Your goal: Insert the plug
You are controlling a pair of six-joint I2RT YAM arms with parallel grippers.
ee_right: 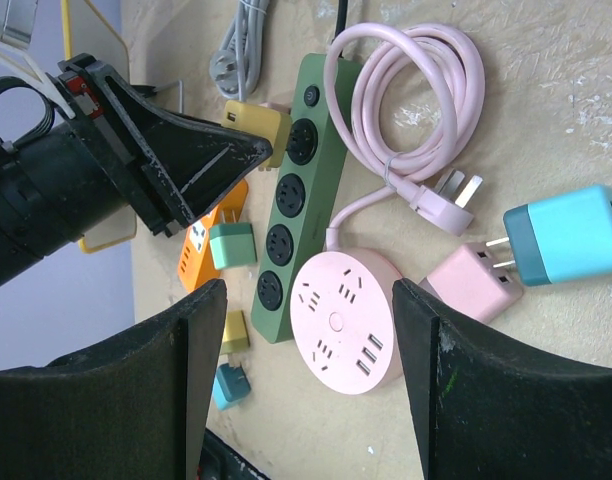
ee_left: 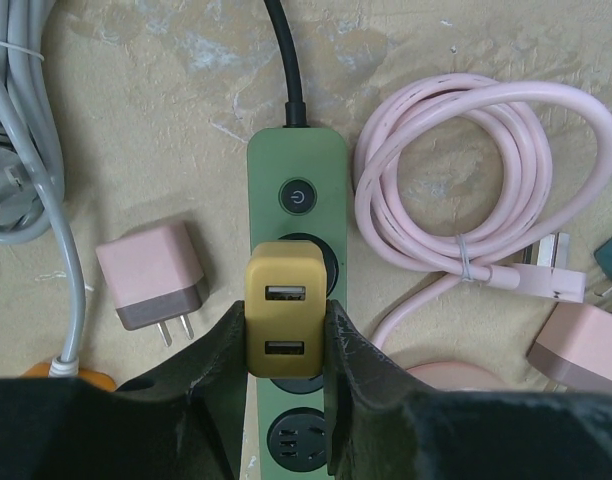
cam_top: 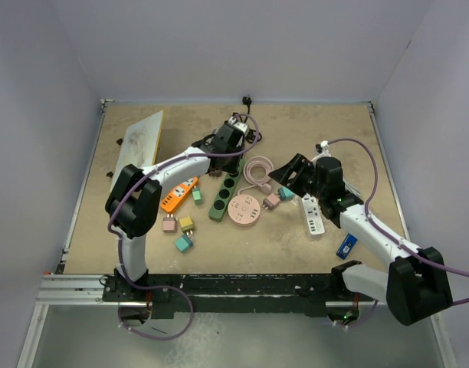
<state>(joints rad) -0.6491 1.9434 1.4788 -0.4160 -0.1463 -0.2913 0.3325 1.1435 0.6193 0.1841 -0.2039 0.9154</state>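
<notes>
Left gripper [ee_left: 286, 335] clamped on yellow plug [ee_left: 285, 300], over first socket of green power strip [ee_left: 297, 160], at 6 o'clock from power button [ee_left: 298, 197]. Insertion step, seating unclear. Next: align prongs, press straight down. Right gripper [ee_right: 308, 300] spread wide, idle.

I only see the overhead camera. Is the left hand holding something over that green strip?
Observer: Yes. Its wrist camera shows the left hand gripping a yellow charger with two USB ports.
Operator: Which socket is it at?
Observer: The one right below the power button on the green power strip.
Operator: And the other one?
Observer: The right hand is open, holding nothing.
</notes>
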